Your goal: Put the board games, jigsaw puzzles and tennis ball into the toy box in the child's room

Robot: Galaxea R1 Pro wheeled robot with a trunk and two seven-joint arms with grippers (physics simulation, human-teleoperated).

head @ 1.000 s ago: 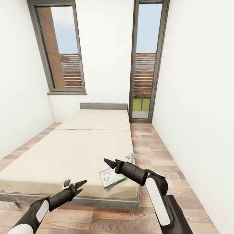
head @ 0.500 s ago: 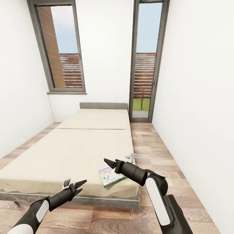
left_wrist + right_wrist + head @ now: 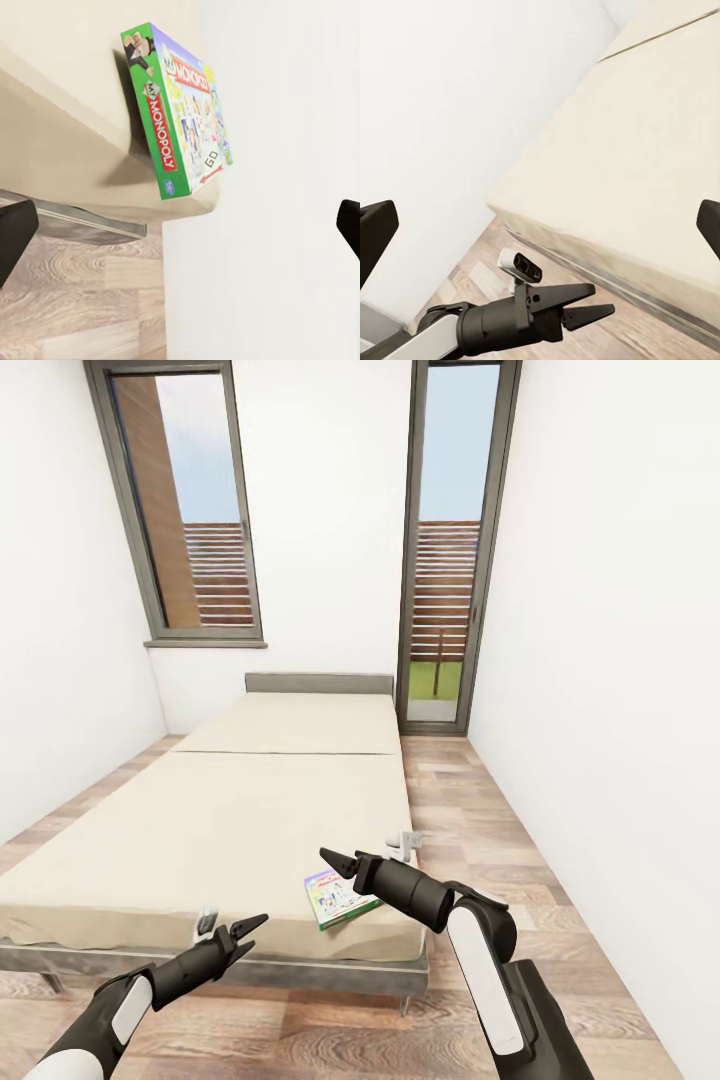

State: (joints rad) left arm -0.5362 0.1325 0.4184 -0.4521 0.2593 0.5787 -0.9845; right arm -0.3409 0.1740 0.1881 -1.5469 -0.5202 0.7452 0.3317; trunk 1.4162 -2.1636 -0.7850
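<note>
1. Count: one board game (image 3: 341, 897) on the bed (image 3: 230, 810), at its near right corner (Monopoly box, green edge); two grippers.
2. Right gripper (image 3: 333, 861) hovers just above the game, apart from it, jaws parted, empty.
3. Left gripper (image 3: 247, 929) sits at the bed's near edge, left of the game, jaws parted, empty.
4. Game's right edge is hidden behind the right arm.

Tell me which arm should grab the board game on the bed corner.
Right, probably. The right pincer hovers open just beside the board game at the bed corner. The left pincer, also open, sits lower, off the mattress's near edge, farther from the box.
</note>
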